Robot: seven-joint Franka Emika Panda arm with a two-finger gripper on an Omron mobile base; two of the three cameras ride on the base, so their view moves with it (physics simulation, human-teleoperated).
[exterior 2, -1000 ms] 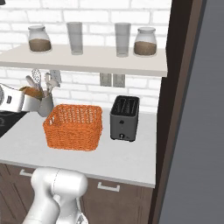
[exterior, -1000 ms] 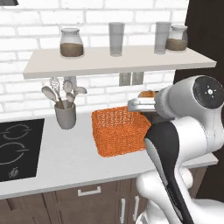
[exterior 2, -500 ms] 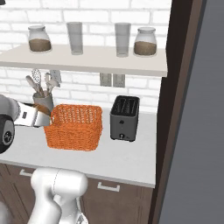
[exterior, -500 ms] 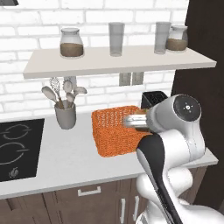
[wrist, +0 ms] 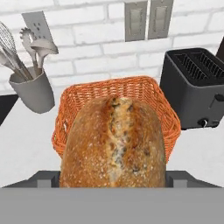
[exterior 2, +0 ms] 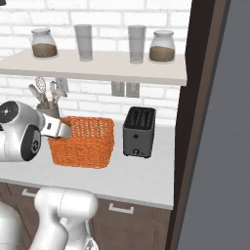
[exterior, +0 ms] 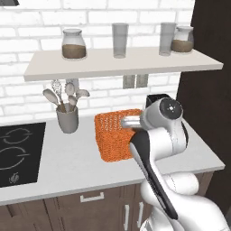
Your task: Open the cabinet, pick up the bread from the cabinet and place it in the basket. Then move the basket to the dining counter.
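Held between the jaws of the two-finger gripper (wrist: 113,177), spread wide and clamped on its flanks: a round brown crusty loaf of bread (wrist: 113,142), split along the top and dusted with flour and seeds, hanging in front of and slightly above the orange woven mesh basket (wrist: 144,94). Probably light and stiff in the crust but crushable inside, so best taken across the broad middle with modest squeeze, as here; rough crust unlikely to slip. Basket rectangular, open-topped, lattice walls likely light and a little springy, liable to skid on the smooth grey-white worktop (exterior: 67,158) if nudged; for the later carry, a grip over one rim wall looks most sensible, since no handle shows. In the base views, same basket (exterior: 115,135) (exterior 2: 83,141) standing between a grey cylindrical utensil holder (exterior: 67,119) with metal whisk and spoons and a boxy dark two-slot toaster (exterior 2: 139,132), close to both but touching neither as far as can be judged. Above, a pale flat shelf (exterior: 122,63) bearing two glass jars with brown contents and two clear tumblers. Behind, white brick wall with grey sockets; at far left, a glossy black hob (exterior: 18,151). Bread not yet inside the basket.
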